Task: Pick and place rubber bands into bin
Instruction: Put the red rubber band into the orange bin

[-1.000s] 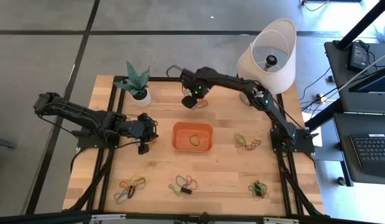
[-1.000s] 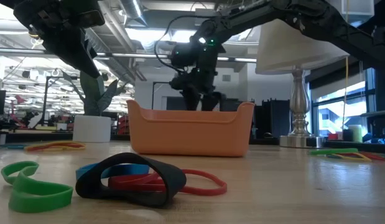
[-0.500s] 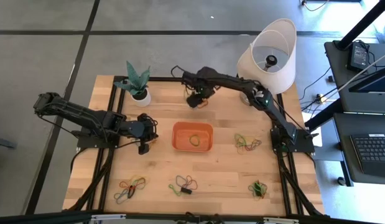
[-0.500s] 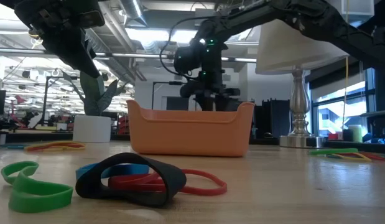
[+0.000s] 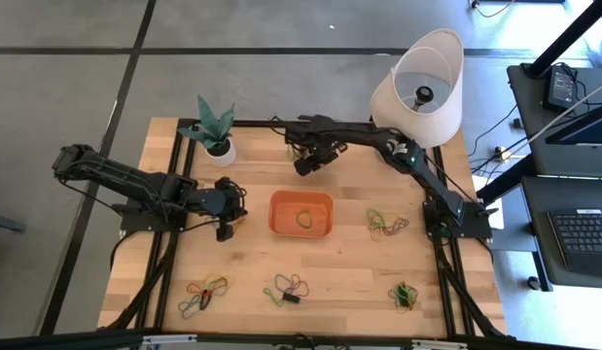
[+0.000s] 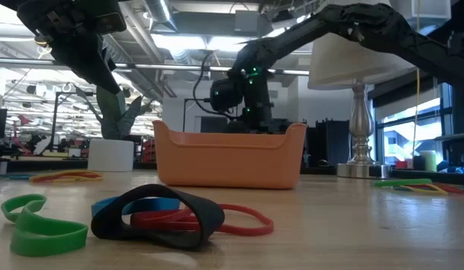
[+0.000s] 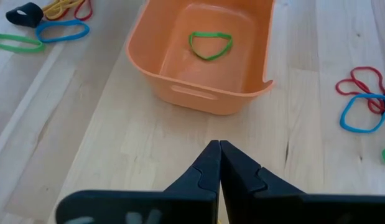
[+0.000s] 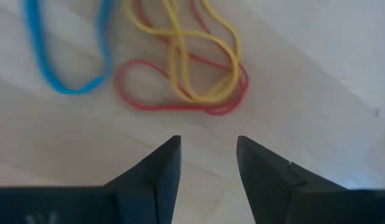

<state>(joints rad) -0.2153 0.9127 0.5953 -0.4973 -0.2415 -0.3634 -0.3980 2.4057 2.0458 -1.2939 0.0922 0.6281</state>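
The right gripper [image 8: 208, 155], jaws parted and empty, hangs low over a small tangle of yellow, red and blue rubber bands [image 8: 180, 74] on the wooden table [image 5: 349, 262], behind the shallow orange plastic bin [image 5: 301, 214]. One green rubber band [image 7: 210, 45] lies inside that bin. The left gripper [image 7: 218, 163], jaws pressed together and empty, waits just beside the bin. More band clusters [image 5: 386, 223] lie scattered along the table's front.

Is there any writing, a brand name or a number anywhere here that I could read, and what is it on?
None can be read.
The bin, the lampshade and the plant pot carry no lettering that shows.
Pale marks on the left gripper's body, at the picture's edge in its wrist view, are cut off and unreadable.
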